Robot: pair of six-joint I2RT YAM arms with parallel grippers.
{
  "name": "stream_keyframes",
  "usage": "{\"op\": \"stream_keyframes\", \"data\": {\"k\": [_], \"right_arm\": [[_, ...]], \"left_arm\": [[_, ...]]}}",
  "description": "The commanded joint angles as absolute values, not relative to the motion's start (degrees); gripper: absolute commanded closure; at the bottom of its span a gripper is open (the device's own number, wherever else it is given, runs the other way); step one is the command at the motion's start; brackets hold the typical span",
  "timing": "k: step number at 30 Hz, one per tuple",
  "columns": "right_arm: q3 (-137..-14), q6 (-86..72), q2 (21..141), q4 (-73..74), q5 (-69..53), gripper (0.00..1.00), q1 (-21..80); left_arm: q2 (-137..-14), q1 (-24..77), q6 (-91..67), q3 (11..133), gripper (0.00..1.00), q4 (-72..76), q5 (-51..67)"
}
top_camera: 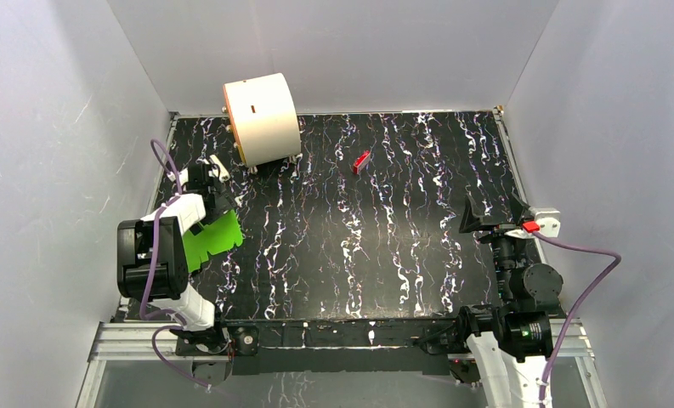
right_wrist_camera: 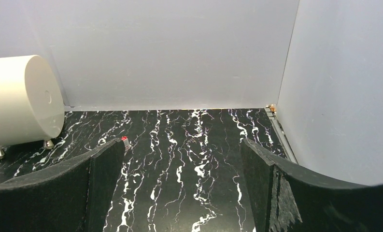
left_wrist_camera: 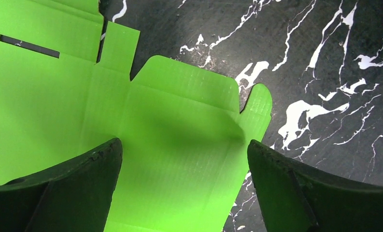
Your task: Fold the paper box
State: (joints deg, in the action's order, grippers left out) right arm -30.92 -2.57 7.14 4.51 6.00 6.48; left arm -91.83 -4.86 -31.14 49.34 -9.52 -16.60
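Observation:
The paper box [top_camera: 211,239] is a bright green flat creased sheet with flaps, lying on the black marbled table at the left. The left arm covers part of it in the top view. In the left wrist view the paper box [left_wrist_camera: 146,125] fills the left and middle, a slot near its top left. My left gripper [left_wrist_camera: 184,150] hangs open above the sheet, both fingers wide apart and holding nothing; I cannot tell if they touch it. My right gripper [right_wrist_camera: 182,147] is open over bare table at the right, far from the sheet.
A large cream cylinder [top_camera: 261,118] on small feet stands at the back left, also in the right wrist view [right_wrist_camera: 20,99]. A small red block [top_camera: 361,161] lies mid-back. Grey walls close in the table on three sides; a metal rail runs along the near edge.

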Motion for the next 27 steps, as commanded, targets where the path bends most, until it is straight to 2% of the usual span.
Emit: {"op": "stream_keyframes", "data": {"k": [1,11,17,23,27], "right_arm": [[-30.7,-1.6,6.3,2.4,7.0,0.02,6.9],[-30.6,-1.5,6.6,2.2,7.3,0.02,6.8],[-30.6,-1.5,6.8,2.2,7.6,0.02,6.8],[-30.7,-1.4,7.4,2.3,7.6,0.02,6.8],[-30.7,-1.4,7.5,2.3,7.6,0.02,6.8]], "left_arm": [[-91.3,-5.1,-32.4,50.5,0.03,-11.7,-10.9],[-90.1,-4.8,-32.8,48.9,0.05,-16.3,2.3],[-86.3,-1.0,-33.3,46.1,0.07,-17.5,7.6],[-84.7,11.1,-35.7,46.2,0.07,-18.3,7.0],[-87.7,20.0,-37.7,49.4,0.07,-17.8,5.7]]}}
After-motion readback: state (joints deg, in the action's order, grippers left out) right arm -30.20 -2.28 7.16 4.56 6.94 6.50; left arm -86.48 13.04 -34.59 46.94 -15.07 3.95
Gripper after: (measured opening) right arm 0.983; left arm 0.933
